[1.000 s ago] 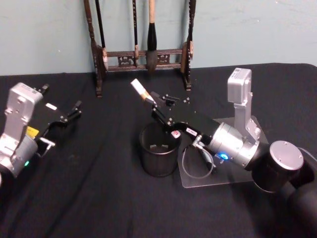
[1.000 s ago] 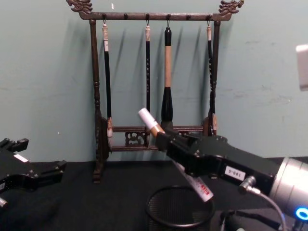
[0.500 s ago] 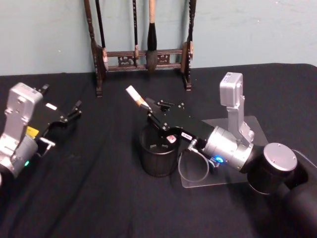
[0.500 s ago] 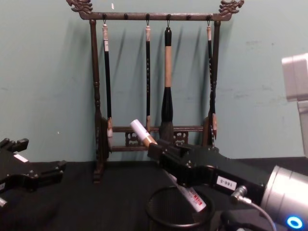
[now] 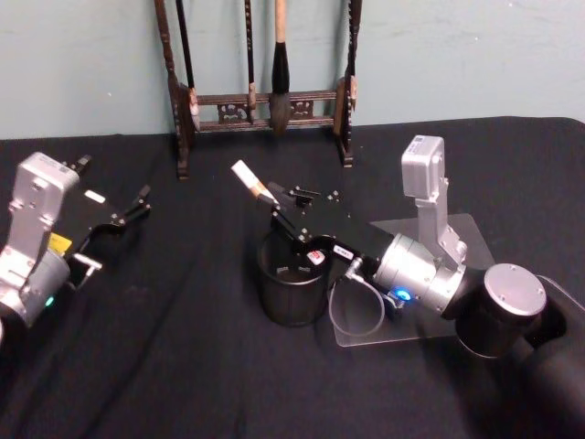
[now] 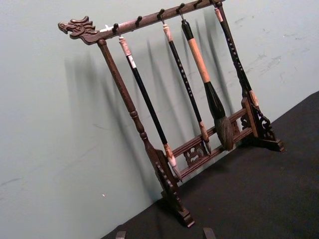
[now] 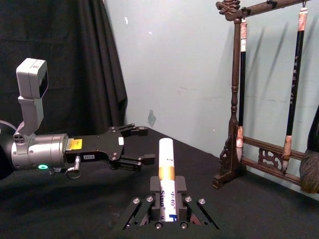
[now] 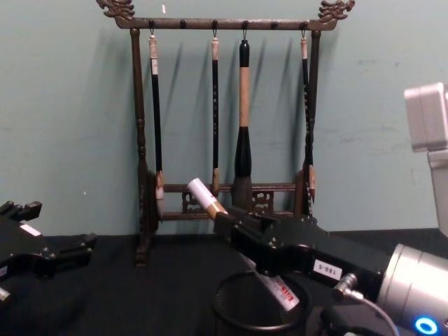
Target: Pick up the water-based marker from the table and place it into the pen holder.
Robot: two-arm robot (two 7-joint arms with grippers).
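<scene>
The water-based marker (image 5: pixel 253 184) is white with a gold band and hangs tilted, its cap end up and leaning toward the left arm's side. My right gripper (image 5: pixel 289 222) is shut on its middle. Its labelled lower end (image 8: pixel 283 292) dips inside the rim of the pen holder (image 5: pixel 274 297), a round black mesh cup (image 8: pixel 222 311) at the table's middle. The right wrist view shows the marker (image 7: pixel 166 172) clamped between the fingers (image 7: pixel 152 188). My left gripper (image 5: pixel 113 234) is parked open at the left of the table, apart from the cup.
A tall dark wooden brush rack (image 5: pixel 263 98) with several hanging brushes stands at the back by the wall. A clear flat plate (image 5: pixel 366 335) lies right of the cup under the right arm. Black cloth covers the table.
The right gripper has sunk and shifted slightly left with the marker. The marker's lower end has gone slightly lower at the cup's rim. The left arm has not moved.
</scene>
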